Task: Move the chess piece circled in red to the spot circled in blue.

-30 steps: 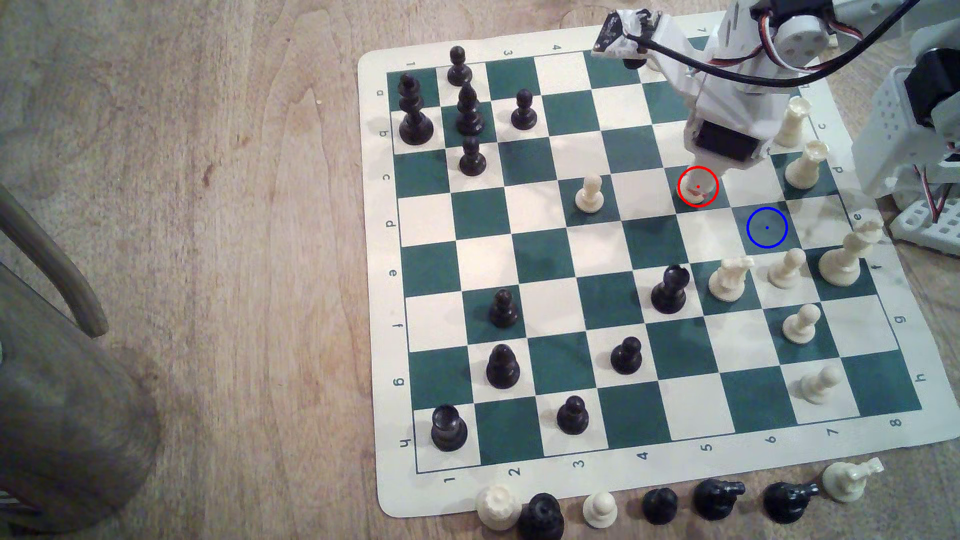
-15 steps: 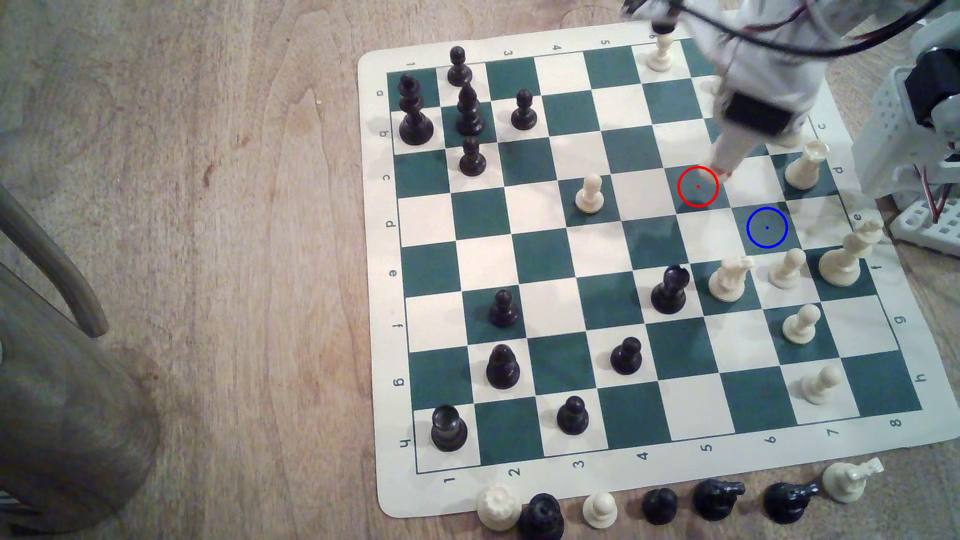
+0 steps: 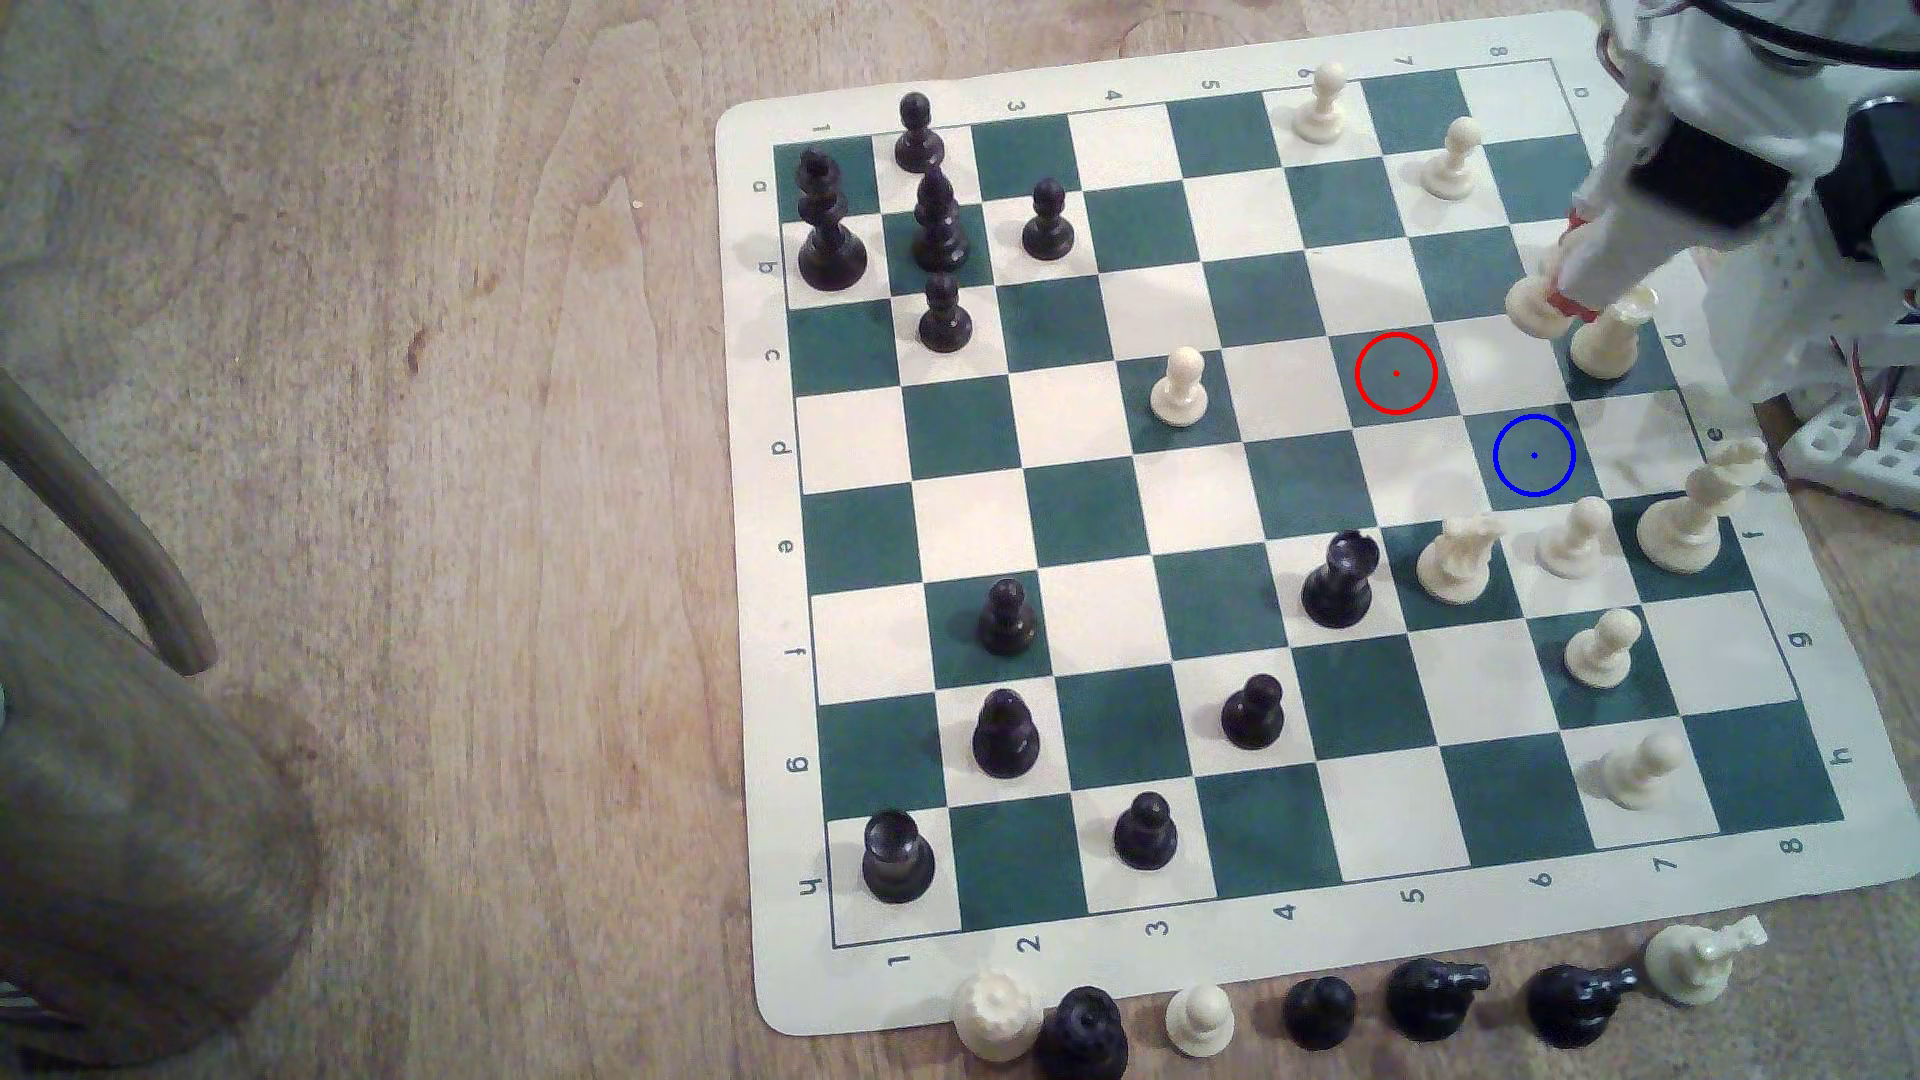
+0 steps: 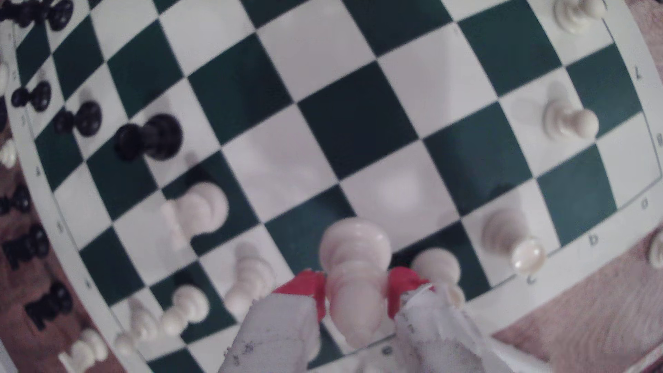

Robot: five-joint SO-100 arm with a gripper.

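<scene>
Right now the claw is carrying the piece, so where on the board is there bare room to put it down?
The blue-ringed square is bare, as are the red-ringed one and the white square between them. Just below in the exterior view it is crowded: knight, pawn and king. The claw holds the piece beside a rook.
</scene>
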